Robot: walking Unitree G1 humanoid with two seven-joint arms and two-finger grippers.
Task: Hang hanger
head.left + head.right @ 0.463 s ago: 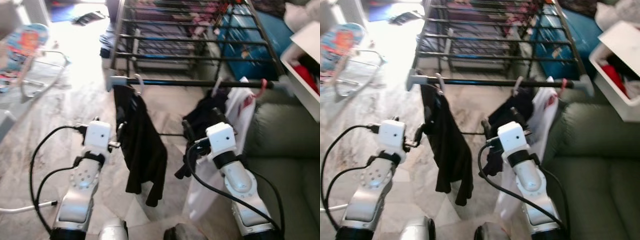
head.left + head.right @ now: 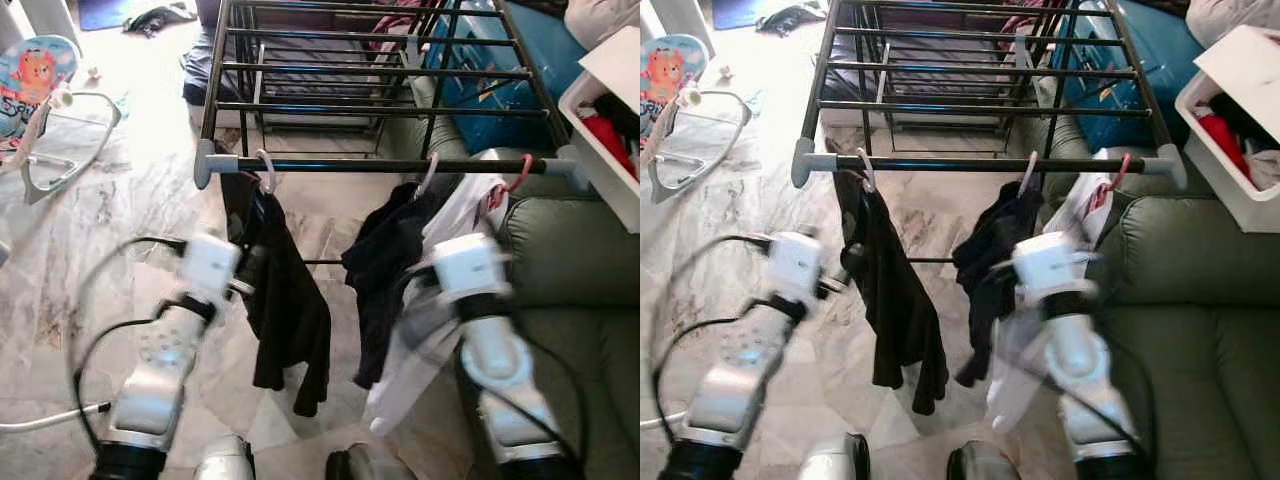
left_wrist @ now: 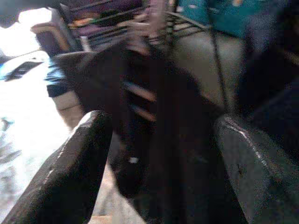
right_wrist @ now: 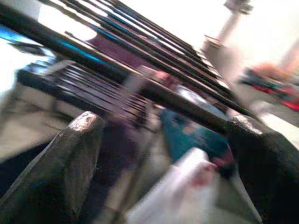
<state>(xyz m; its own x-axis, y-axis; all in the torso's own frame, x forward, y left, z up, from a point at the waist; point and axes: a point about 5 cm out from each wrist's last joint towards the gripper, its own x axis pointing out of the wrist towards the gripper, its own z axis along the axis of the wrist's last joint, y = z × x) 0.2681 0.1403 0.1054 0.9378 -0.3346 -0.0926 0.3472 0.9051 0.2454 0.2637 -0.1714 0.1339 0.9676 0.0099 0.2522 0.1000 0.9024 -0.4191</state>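
Observation:
A black drying rack (image 2: 380, 70) stands ahead, its front rail (image 2: 380, 165) carrying three hangers. A white hook (image 2: 264, 170) holds a black garment (image 2: 290, 310). A second white hook (image 2: 430, 172) holds another black garment (image 2: 385, 260). A red hook (image 2: 520, 172) holds a white garment (image 2: 455, 215). My left gripper (image 2: 250, 272) sits against the first black garment's left edge, open, with dark cloth beyond its fingers (image 3: 93, 140). My right gripper (image 4: 163, 121) is open below the rail, nothing between its fingers (image 4: 79, 140); its arm (image 2: 470, 280) is in front of the white garment.
A green sofa (image 2: 580, 270) fills the right side. A white box (image 2: 610, 100) with red cloth sits above it. A blue bag (image 2: 500, 90) lies behind the rack. A baby bouncer (image 2: 45, 100) stands far left on the marble floor (image 2: 100, 230).
The view has shifted slightly. My right arm has swung right, from the middle black garment to in front of the white one. Both arms are motion-blurred.

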